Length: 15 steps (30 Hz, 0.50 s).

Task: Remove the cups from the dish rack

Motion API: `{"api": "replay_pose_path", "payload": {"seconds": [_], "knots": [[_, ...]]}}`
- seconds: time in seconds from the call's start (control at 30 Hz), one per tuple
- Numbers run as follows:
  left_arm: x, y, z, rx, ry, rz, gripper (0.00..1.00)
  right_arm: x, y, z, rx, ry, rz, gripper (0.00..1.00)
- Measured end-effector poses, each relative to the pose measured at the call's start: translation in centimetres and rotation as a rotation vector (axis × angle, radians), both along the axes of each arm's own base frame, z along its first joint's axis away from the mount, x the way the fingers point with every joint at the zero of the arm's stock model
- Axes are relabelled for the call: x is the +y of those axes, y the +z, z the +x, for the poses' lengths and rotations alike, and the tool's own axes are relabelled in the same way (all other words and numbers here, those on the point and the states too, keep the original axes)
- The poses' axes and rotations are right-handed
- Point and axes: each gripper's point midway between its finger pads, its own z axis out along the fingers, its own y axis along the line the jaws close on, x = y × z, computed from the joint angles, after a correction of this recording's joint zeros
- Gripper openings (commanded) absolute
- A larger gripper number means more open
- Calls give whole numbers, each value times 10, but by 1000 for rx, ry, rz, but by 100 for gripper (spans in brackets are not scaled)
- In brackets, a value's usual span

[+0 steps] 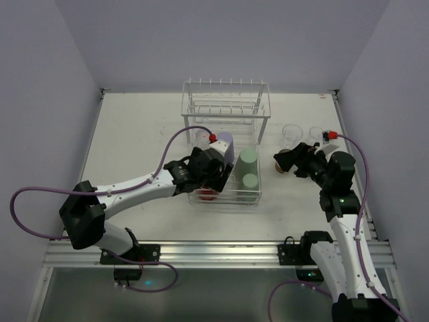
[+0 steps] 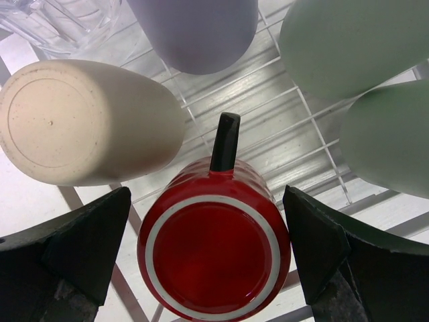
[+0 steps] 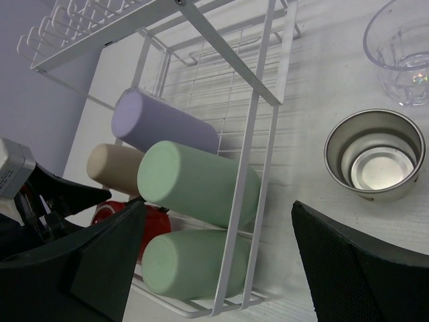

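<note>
The white wire dish rack stands mid-table. In its basket lie a lavender cup, a tan cup, two pale green cups and a red cup. My left gripper is open, with its jaws either side of the red cup's base and small gaps showing. In the top view the left gripper is down in the basket. My right gripper is open and holds nothing. It hovers right of the rack, next to a metal cup with a shiny inside that stands upright on the table.
Two clear cups stand on the table at the back right, one of them just beyond the shiny cup. A clear cup lies in the rack behind the tan one. The red cup has a black handle.
</note>
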Motion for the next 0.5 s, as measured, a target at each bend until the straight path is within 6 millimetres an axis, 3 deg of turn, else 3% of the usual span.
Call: {"api": "replay_pose_path", "payload": {"seconds": [0.3, 0.5], "knots": [[18, 3, -10, 48, 12, 87, 100, 2, 0, -1, 2, 12, 4, 93], [30, 19, -21, 62, 19, 99, 100, 7, 1, -3, 0, 37, 8, 95]]}}
